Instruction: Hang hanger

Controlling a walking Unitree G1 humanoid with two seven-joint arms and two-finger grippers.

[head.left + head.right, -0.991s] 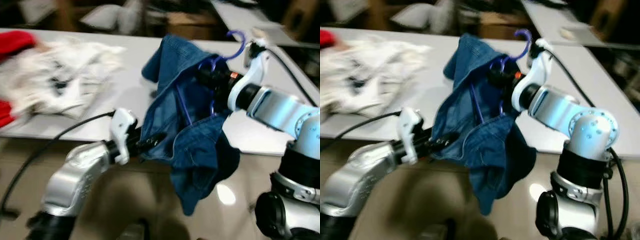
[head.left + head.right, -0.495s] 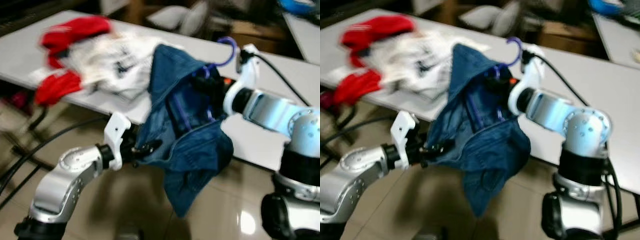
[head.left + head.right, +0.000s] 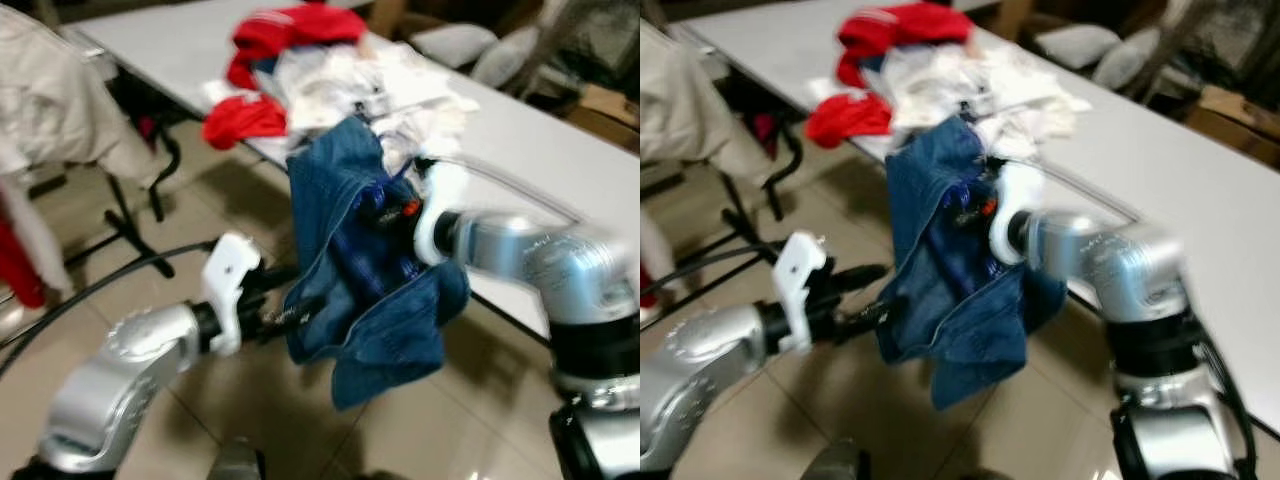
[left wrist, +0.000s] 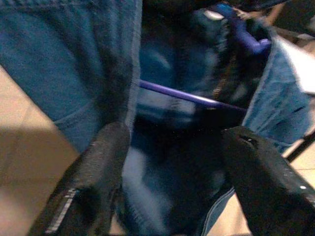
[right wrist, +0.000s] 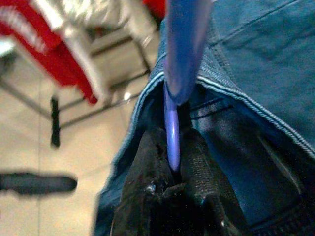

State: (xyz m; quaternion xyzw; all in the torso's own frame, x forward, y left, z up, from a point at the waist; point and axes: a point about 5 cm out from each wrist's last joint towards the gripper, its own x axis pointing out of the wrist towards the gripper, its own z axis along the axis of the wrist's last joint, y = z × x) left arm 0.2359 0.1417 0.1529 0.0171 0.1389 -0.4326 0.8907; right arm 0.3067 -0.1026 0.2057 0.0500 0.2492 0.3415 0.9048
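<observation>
A blue denim garment [image 3: 360, 280] hangs on a purple hanger [image 5: 173, 123] in the air beside the table's edge. My right gripper [image 3: 400, 212] is buried in the garment's upper part. In the right wrist view it is shut on the hanger's thin purple wire. My left gripper [image 3: 285, 298] is at the garment's lower left edge, open. In the left wrist view its fingers [image 4: 98, 167] stand wide apart, with denim and the hanger's purple bar [image 4: 187, 96] beyond them. The hanger's hook is partly hidden by denim and blur in the eye views.
The white table [image 3: 560, 160] runs behind, with a pile of red and white clothes [image 3: 340, 70] on it. At the left a beige garment [image 3: 50, 100] hangs over a black stand [image 3: 140, 235]. A black cable [image 3: 100, 285] trails from my left arm over the tiled floor.
The camera has swung left, bringing the stand and beige garment into view. Both arms keep their places on the denim garment. The hanger's hook, seen above the denim before, is now only partly in sight.
</observation>
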